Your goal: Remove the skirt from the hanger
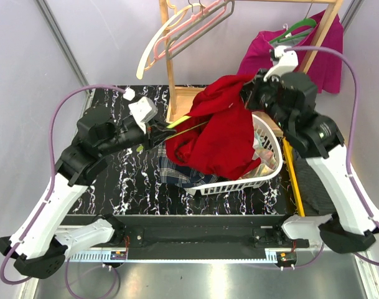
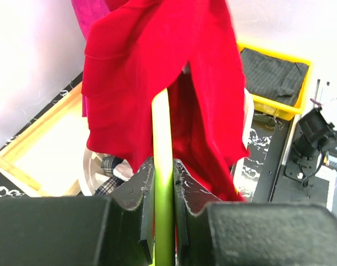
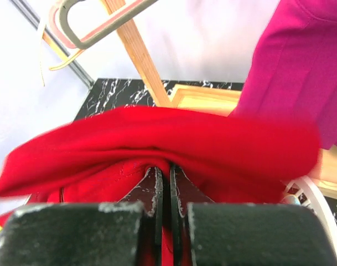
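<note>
Your left pincer (image 1: 153, 132) is clamped on the hanger (image 1: 183, 124), its long axis pointing at the right pincer (image 1: 250, 92), which pinches the red skirt (image 1: 220, 134) above the basket (image 1: 267, 176); pull apart along that axis.

Pale, evenly lit walls (image 1: 27, 62) close in the black, white-veined worktop (image 1: 114, 187) on three sides. A light wooden rack (image 1: 171, 87) stands at its far edge, and a grey metal post (image 1: 60, 38) slants along the left wall.
</note>
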Controlling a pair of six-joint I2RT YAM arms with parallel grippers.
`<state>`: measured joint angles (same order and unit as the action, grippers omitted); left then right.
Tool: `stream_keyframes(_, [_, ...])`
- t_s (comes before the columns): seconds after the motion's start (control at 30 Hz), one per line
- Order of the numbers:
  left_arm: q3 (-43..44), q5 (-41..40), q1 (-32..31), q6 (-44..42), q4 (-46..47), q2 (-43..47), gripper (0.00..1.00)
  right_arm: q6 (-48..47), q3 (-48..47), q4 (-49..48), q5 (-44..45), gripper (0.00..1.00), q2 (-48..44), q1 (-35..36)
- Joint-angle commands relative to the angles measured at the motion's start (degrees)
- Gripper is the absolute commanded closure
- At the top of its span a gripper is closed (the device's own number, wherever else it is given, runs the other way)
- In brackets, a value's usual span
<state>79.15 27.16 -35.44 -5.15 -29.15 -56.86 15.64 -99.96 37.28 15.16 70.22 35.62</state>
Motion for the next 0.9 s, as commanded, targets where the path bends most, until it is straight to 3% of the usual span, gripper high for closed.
stream_keyframes(0.0, [3.29,7.12,0.11,-6.97,-7.2,5.71,0.98,-0.26,-10.4,0.08,1.92,1.0,5.27,-7.4])
stream_keyframes(0.1, [0.5,5.38,-0.07,-11.02,-13.11,6.32,0.96,1.23,-15.59,-2.29,-8.51,1.0,7.3,-7.93])
stream_keyframes(0.27, [-5.15,-4.29,-0.51,-14.19,-13.13,5.71,0.98,7.9,-18.95,-2.82,-19.18,1.0,8.01,-7.84])
stream_keyframes(0.4, [-4.36,-12.46,-0.51,-12.96,-11.37,1.77,1.0,10.9,-13.36,-5.71,-31.55,1.0,4.41,-7.84])
stream_keyframes(0.63, [-2.43,-14.15,-1.29,-13.14,-9.0,-3.51,1.0,19.51,-1.3,-14.94,-43.35,1.0,-2.71,-7.84])
stream_keyframes(0.77, [-0.93,-13.8,-4.19,-13.92,-10.05,-5.45,1.0,24.88,1.88,-22.33,-45.57,1.0,-2.98,-7.93])
stream_keyframes(0.87, [-0.14,-13.09,-5.08,-14.71,-12.33,-4.75,1.0,20.59,-0.31,-19.19,-39.1,1.0,-2.19,-7.93])
